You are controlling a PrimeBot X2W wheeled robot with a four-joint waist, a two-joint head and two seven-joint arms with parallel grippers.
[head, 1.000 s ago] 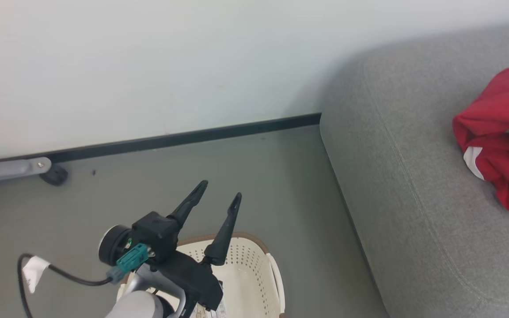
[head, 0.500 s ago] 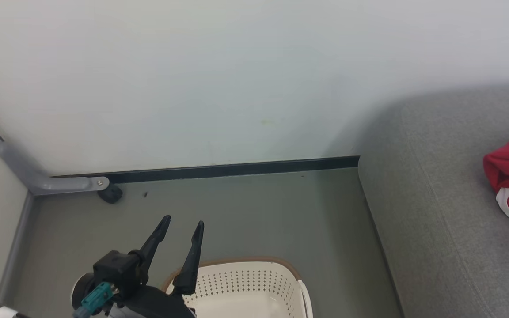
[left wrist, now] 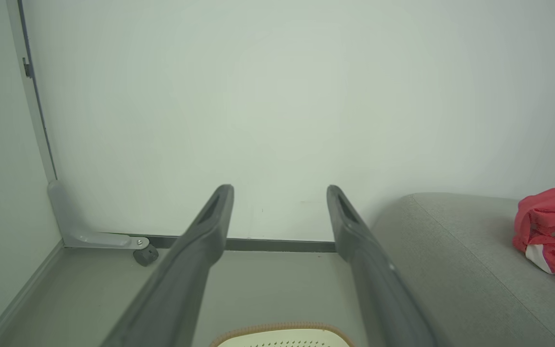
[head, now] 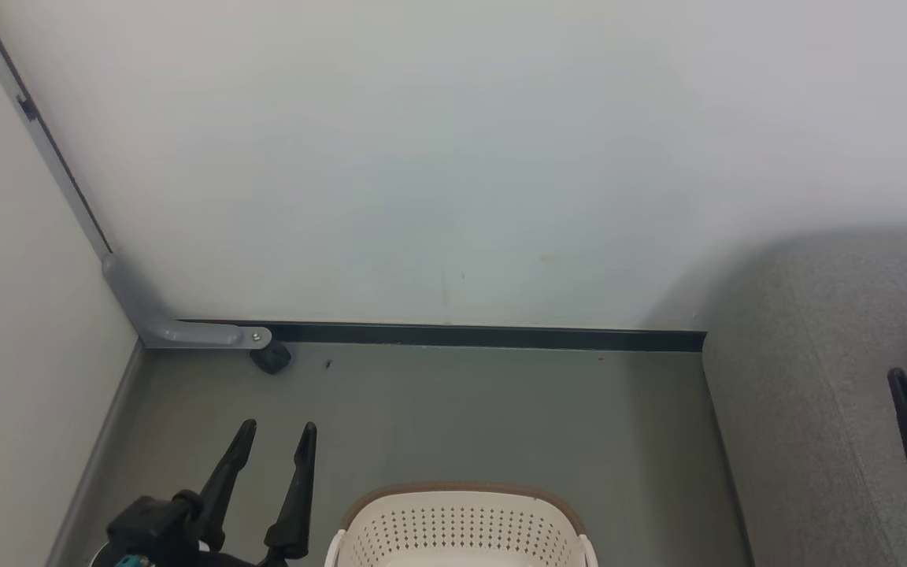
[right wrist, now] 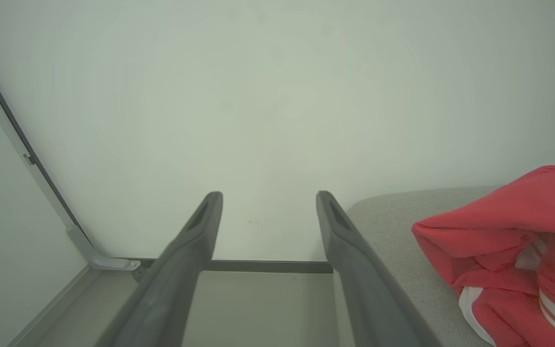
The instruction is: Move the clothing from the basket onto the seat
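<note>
I saw what looked like a staged living-room corner: grey sofa seat (head: 816,409) at right, laundry basket (head: 461,526) on the floor (head: 461,409) near me, bare white panel walls (head: 453,157) braced by a castored metal foot (head: 186,335) far left.

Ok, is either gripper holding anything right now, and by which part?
Nothing is held. The left gripper and the right gripper are both open and empty; the red garment lies on the grey seat.

Floor (head: 501,409) btw basket (head: 461,524) & wall (head: 453,157) open; seat (head: 816,394) blocks right, grey bracket (head: 186,335) in left corner.
</note>
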